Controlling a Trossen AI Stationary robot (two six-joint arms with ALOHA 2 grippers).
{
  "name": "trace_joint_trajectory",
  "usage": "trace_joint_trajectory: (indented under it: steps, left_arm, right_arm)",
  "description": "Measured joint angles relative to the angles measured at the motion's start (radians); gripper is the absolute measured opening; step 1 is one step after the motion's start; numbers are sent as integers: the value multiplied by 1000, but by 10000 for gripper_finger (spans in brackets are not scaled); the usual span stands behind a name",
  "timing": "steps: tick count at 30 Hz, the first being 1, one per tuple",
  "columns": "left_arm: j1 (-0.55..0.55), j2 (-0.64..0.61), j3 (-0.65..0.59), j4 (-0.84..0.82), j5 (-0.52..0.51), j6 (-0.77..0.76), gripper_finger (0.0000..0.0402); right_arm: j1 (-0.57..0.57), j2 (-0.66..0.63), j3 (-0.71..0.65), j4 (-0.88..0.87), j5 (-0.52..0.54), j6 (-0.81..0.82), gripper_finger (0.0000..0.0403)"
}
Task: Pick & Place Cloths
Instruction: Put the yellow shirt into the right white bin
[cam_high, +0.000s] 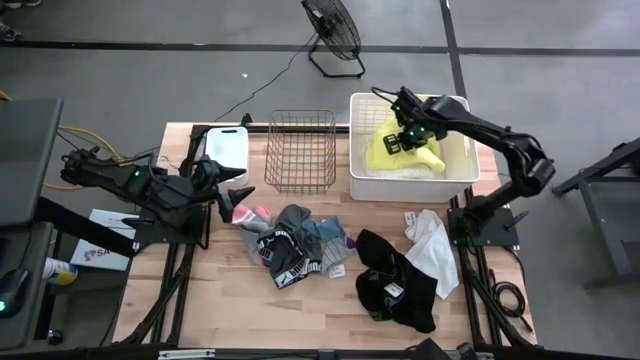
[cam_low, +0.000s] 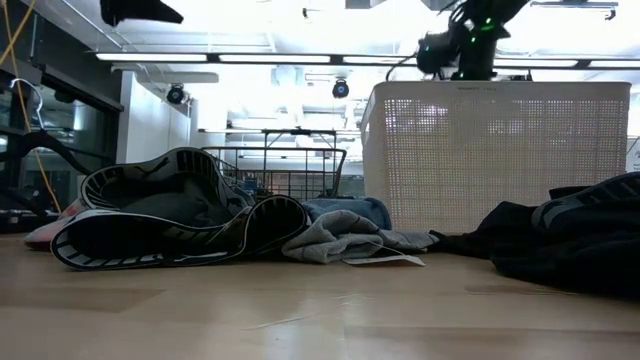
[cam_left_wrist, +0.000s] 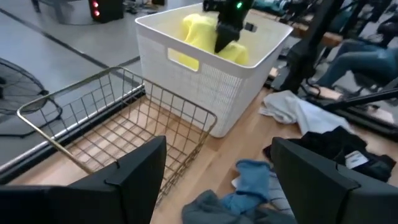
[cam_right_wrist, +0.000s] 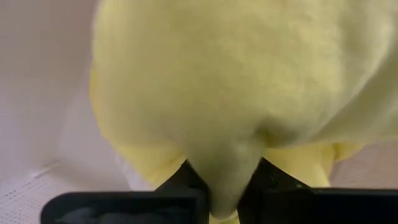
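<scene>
My right gripper (cam_high: 405, 138) is over the big white tub (cam_high: 462, 172) at the back right, shut on the neon-yellow cloth (cam_high: 395, 152). That cloth also shows in the left wrist view (cam_left_wrist: 202, 34). My left gripper (cam_high: 237, 197) is open and empty at the table's left, beside a pile on the tabletop: a pink-red piece (cam_high: 256, 214), a grey-blue cloth (cam_high: 300, 224) and a black cloth with white print (cam_high: 285, 258). A white cloth (cam_high: 432, 242) and a black cloth (cam_high: 395, 285) lie flat at the right. My right gripper pinches a bunched fold of the neon-yellow cloth (cam_right_wrist: 227, 165) between its two fingers (cam_right_wrist: 186, 180). The fingers come from above, pointing down into the tub. The rest of the cloth spreads below the fingers inside the tub's walls, its top below the rim.
A copper wire basket (cam_high: 300, 150) stands at the back middle, left of the big tub. A small white tub (cam_high: 228, 150) stands at the back left. A floor fan (cam_high: 335, 30) is beyond the far edge. Bare wood (cam_high: 220, 300) lies along the near edge.
</scene>
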Motion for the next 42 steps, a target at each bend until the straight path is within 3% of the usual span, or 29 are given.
trace_joint_trajectory:
  steps: [15, 23, 34, 42]
  left_arm:
    - [0, -91, -54, 18, 2, 28, 284]
    - [0, -107, -54, -6, 2, 30, 284]
    - [0, -107, -54, -9, 22, 54, 284]
    - [0, -107, -54, -8, 39, 57, 284]
  right_arm:
    - [-20, 242, 1, -3, -99, 0, 28]
    - [-18, 298, 2, 13, -116, 8, 35]
    - [-16, 284, -1, 17, -135, 19, 50]
    - [-4, 127, -5, 25, -107, 19, 85]
